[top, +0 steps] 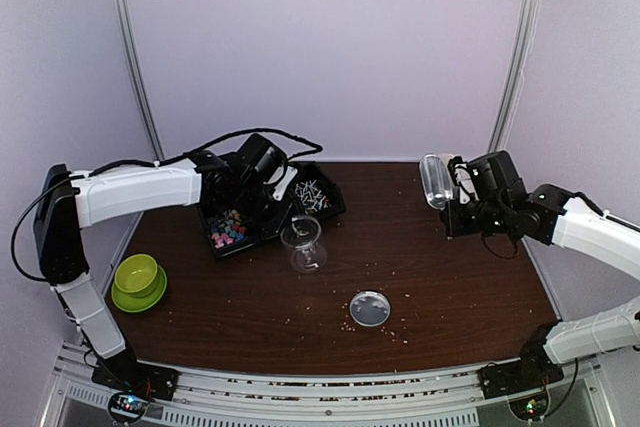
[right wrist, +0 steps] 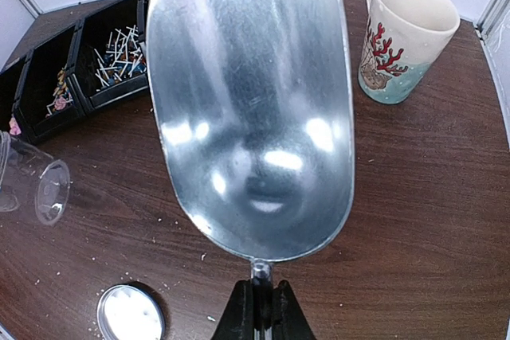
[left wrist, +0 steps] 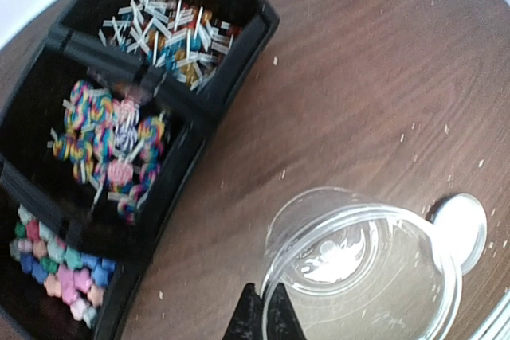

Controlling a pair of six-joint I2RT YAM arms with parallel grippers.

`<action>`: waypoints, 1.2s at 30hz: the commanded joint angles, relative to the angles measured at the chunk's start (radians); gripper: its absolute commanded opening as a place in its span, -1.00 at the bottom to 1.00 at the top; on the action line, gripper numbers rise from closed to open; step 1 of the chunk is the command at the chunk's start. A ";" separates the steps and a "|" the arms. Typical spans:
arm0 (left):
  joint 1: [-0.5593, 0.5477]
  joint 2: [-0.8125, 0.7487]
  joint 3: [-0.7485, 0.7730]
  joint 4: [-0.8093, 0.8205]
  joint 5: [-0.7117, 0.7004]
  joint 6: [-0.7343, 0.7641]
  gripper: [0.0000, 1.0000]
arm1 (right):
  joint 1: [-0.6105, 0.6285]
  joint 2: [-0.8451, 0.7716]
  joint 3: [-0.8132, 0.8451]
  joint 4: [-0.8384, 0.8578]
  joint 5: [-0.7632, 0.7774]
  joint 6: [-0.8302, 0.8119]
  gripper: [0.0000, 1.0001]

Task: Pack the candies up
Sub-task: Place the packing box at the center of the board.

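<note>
Holding an empty metal scoop (right wrist: pixel 251 101) by its handle, the right jaws are pinched shut on the stem, and the scoop's long axis runs straight out ahead of them. The candies (left wrist: pixel 107 145) lie in a black tray (left wrist: pixel 253 33) of three visible pockets. Pastel bits are closest to the left jaws, swirl lollipops are in the middle pocket, and white-stick pieces are in the farthest. From the right jaws the tray sits ahead and well off to the left of the scoop's line, well apart from its tip. A mug (right wrist: pixel 406 37) stands ahead to the right.

The left jaws show as a narrow dark wedge at the rim of a clear jar (left wrist: pixel 358 268), and appear closed on its wall. The jar is tilted, with the tray just beyond it, up and to the left. A round lid (top: pixel 370 308) lies on the bench (right wrist: pixel 414 220), back toward the arm bases from the jar. The left arm (top: pixel 130 192) is the nearer to the candies, but its jaws are taken up. By this reading, the scoop must swing left and turn its mouth toward a pocket before any candy can reach the jar.
</note>
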 commanded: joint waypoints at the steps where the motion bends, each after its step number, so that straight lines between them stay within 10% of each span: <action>1: -0.008 0.099 0.145 0.002 0.031 0.024 -1.00 | -0.003 -0.052 -0.034 0.014 0.012 -0.008 -1.00; 36: -0.095 0.459 0.572 -0.130 -0.034 0.004 -0.98 | -0.003 -0.102 -0.069 0.032 0.035 0.002 -1.00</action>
